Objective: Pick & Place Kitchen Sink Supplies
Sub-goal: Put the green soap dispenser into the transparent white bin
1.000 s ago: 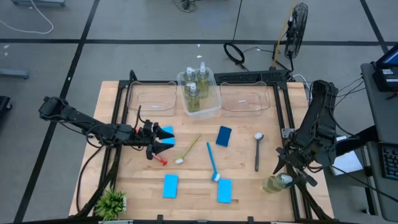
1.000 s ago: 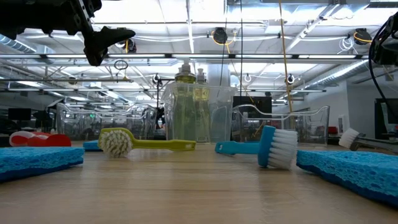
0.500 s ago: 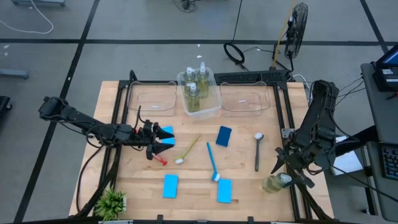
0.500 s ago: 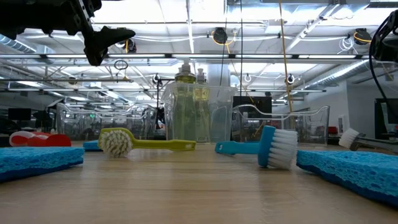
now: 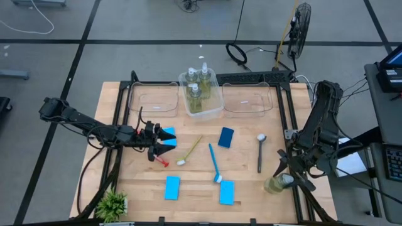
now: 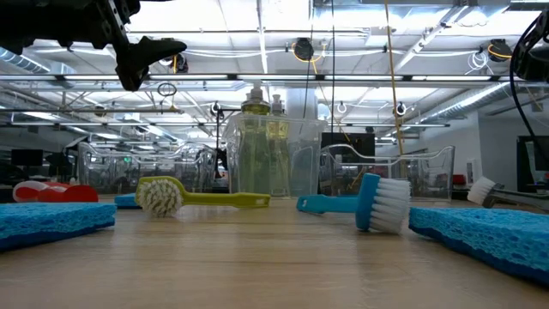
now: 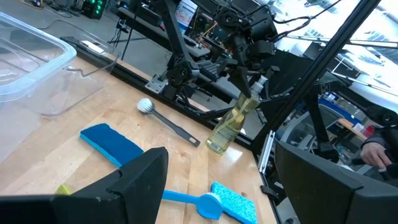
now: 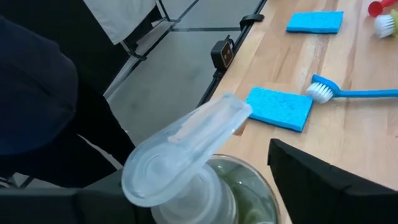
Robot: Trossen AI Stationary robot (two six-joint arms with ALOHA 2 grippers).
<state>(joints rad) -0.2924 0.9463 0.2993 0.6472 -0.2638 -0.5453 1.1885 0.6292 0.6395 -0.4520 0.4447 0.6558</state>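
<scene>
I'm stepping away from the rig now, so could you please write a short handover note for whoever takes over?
Right gripper: jaws closing on a pump bottle, tilted, at the table's front right corner.
Left gripper: jaws open, empty, above the red brush and a blue sponge.
Done: three bottles stand in the middle bin.
Left: the fourth bottle, four sponges, four brushes on the table; both side bins hold nothing.

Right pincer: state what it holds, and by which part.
The right pincer is still closing on a pump bottle around its neck, just under the pump head; the bottle leans.
</scene>
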